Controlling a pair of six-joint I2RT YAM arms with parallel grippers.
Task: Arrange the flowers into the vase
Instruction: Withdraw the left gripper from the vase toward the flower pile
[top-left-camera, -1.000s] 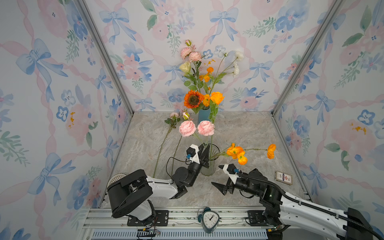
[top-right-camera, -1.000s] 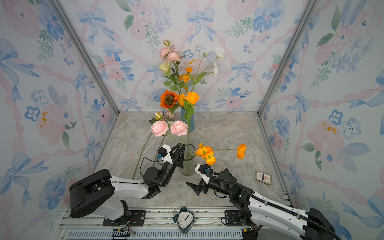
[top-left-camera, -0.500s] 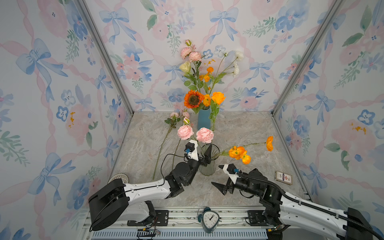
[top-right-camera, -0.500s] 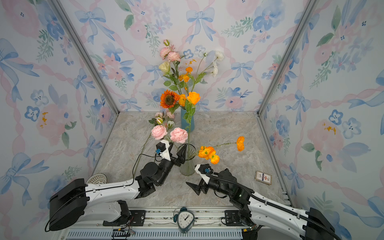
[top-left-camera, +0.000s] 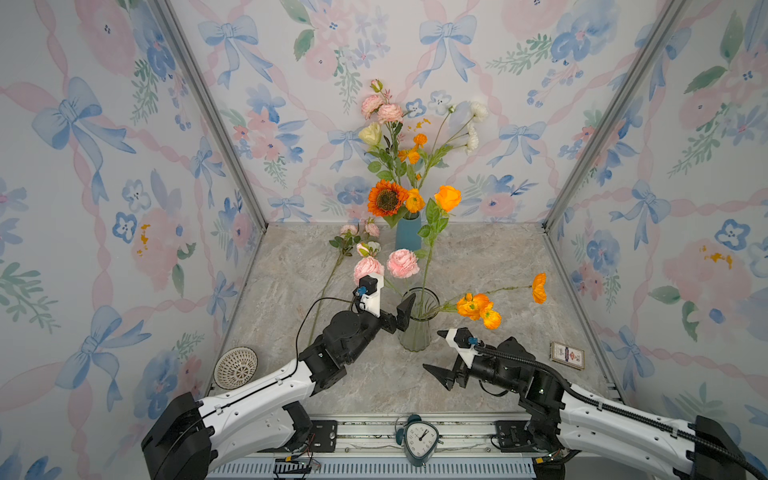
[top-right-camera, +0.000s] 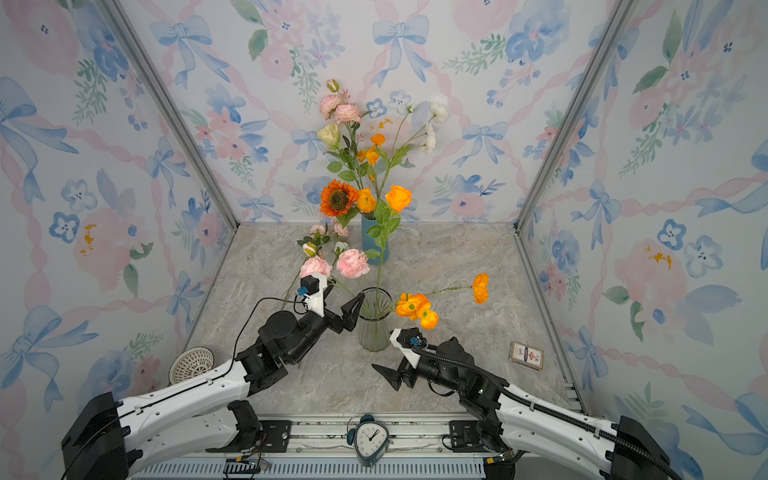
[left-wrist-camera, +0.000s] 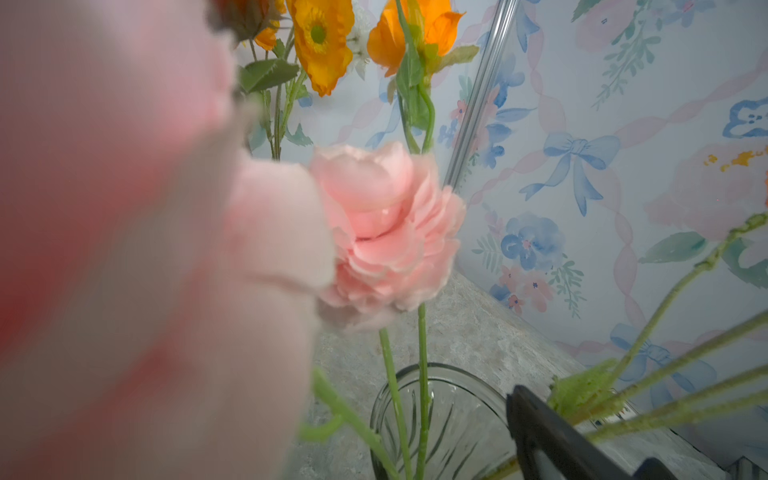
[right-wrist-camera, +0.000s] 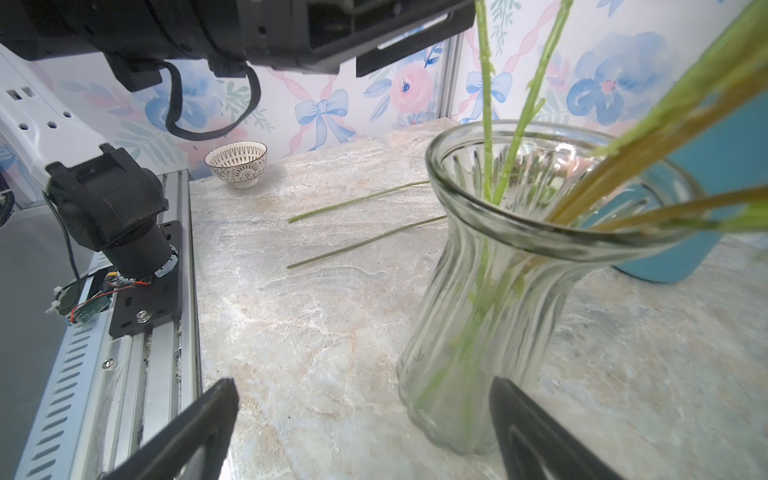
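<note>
A clear ribbed glass vase (top-left-camera: 417, 332) (top-right-camera: 374, 332) (right-wrist-camera: 494, 291) stands at the table's front centre. In it are a stem with two pink peonies (top-left-camera: 402, 263) (left-wrist-camera: 386, 232), a tall orange rose (top-left-camera: 448, 196), and orange poppies (top-left-camera: 478, 307) leaning right. My left gripper (top-left-camera: 388, 307) (top-right-camera: 338, 303) is open beside the vase rim, with the peony stem loose between its jaws. In the left wrist view one dark finger (left-wrist-camera: 552, 440) shows; a blurred peony hides the other. My right gripper (top-left-camera: 446, 357) (right-wrist-camera: 365, 436) is open and empty, low in front of the vase. More flowers (top-left-camera: 345, 245) lie on the table at the back left.
A blue vase (top-left-camera: 408, 237) full of flowers, with a sunflower (top-left-camera: 386, 198), stands at the back centre. A patterned bowl (top-left-camera: 235, 368) sits front left, a card deck (top-left-camera: 567, 355) front right, and a small clock (top-left-camera: 419, 440) on the front rail. Two stems (right-wrist-camera: 361, 199) lie left of the glass vase.
My left gripper has opened and let go of the peony stem, which now stands in the glass vase; its arm drew back to the left. The poppies shifted slightly. The right arm stayed still.
</note>
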